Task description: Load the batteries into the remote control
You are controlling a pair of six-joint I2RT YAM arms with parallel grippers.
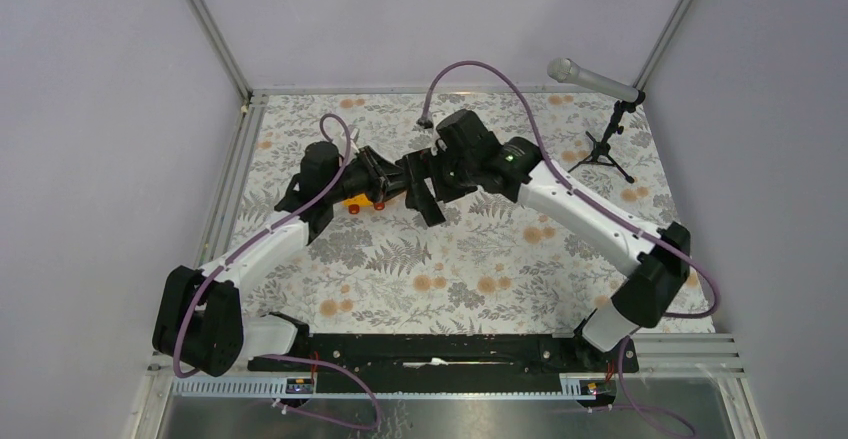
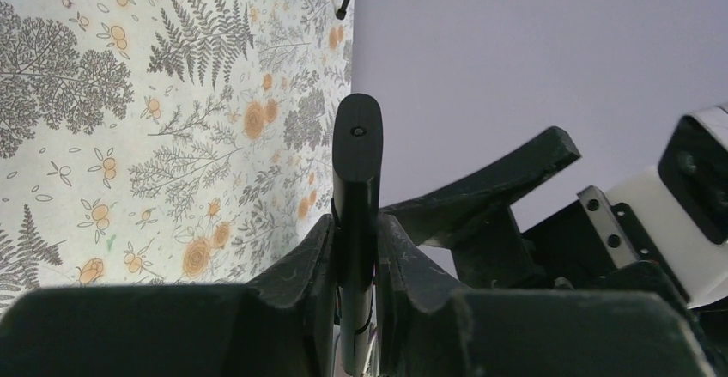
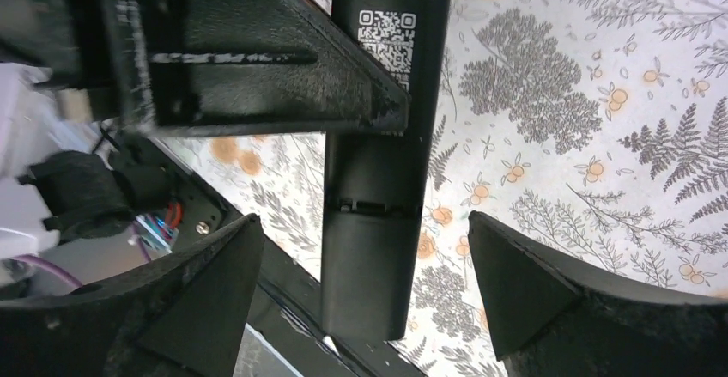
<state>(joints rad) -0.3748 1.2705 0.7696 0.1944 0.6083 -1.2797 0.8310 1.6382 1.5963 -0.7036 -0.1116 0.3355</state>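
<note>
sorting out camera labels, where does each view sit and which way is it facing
Top external: high behind the bases, looking down on the floral-print table cover; left arm and right arm both show.
Left wrist: on the left arm, looking along the left gripper, shut on the slim black remote control bar.
Right wrist: on the right arm, looking past the open right gripper at the table, fingers either side of the remote.
Shared: both wrist views show the remote.

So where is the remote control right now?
The remote control is clamped in the left pincer, held above the middle of the table beside the orange toy car; its free end sits inside the open right pincer.
</note>
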